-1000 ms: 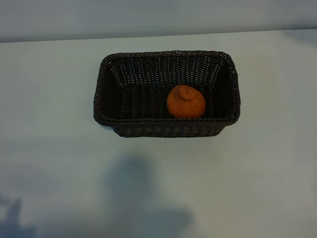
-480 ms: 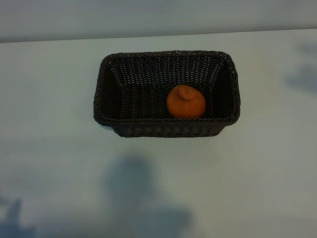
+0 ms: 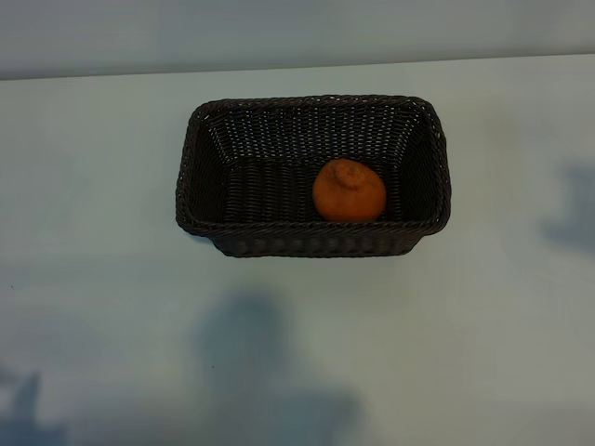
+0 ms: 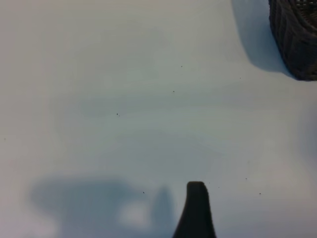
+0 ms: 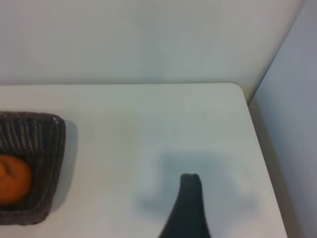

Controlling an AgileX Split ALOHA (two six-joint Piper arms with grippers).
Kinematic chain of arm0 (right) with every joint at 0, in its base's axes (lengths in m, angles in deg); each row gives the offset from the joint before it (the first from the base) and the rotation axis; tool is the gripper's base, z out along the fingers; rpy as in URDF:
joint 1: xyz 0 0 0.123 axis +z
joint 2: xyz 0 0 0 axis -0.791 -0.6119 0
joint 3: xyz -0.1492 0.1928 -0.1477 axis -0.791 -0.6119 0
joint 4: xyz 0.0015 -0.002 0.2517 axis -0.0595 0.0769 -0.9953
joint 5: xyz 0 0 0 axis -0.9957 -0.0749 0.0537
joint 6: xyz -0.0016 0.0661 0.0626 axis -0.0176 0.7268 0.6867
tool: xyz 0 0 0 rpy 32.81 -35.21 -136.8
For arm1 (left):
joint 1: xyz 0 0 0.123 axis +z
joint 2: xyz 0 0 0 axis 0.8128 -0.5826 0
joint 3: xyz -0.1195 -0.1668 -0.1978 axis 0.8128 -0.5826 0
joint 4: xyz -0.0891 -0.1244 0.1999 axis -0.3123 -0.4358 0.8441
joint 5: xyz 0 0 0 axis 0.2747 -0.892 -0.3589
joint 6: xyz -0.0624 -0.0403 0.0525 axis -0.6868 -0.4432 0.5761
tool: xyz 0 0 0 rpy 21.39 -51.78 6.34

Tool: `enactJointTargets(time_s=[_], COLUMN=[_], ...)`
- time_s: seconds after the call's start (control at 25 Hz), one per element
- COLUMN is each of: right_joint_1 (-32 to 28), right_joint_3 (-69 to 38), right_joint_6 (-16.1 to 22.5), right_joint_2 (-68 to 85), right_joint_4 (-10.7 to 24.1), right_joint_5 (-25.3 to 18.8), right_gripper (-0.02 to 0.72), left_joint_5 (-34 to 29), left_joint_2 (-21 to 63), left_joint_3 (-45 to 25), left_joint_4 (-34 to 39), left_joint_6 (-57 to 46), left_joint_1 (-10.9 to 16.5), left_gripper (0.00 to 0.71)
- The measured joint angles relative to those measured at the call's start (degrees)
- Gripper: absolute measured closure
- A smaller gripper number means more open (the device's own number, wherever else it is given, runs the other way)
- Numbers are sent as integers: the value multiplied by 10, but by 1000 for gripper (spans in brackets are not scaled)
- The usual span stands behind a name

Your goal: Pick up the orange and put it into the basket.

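Pale white table (image 3: 102, 186) with soft grey shadows, plain light wall (image 5: 148, 39) behind its far edge

Pale white table (image 3: 112, 279) fills most of exterior view, matte surface. Soft grey shadows lie across near part (largest one near middle). Plain light wall (image 3: 297, 32) runs behind far edge. Right wrist view: rounded table corner (image 5: 237, 89), second wall (image 5: 297, 124) meeting first beside it. Light even, diffuse.
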Motion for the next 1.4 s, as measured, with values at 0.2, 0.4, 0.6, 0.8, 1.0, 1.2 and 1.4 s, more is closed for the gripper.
enactJointTargets(time_s=[0.2, 0.4, 0.6, 0.8, 1.0, 1.2, 1.4], right_joint_1=[28, 90, 101, 101, 101, 101, 101], right_joint_3=[-58, -118, -177, -252, -320, -374, -418], right_joint_6=[-4, 35, 51, 52, 52, 53, 53], right_joint_2=[69, 151, 230, 296, 359, 386, 386], right_joint_4=[6, 36, 67, 67, 60, 57, 57], right_joint_5=[24, 34, 35, 34, 31, 32, 31], right_gripper=[109, 109, 109, 109, 109, 109, 109], left_joint_5=[0, 0, 0, 0, 0, 0, 0], left_joint_2=[0, 0, 0, 0, 0, 0, 0], left_joint_3=[0, 0, 0, 0, 0, 0, 0], left_joint_4=[0, 0, 0, 0, 0, 0, 0], left_joint_6=[0, 0, 0, 0, 0, 0, 0], left_joint_1=[0, 0, 0, 0, 0, 0, 0], left_gripper=[118, 118, 118, 118, 118, 118, 118])
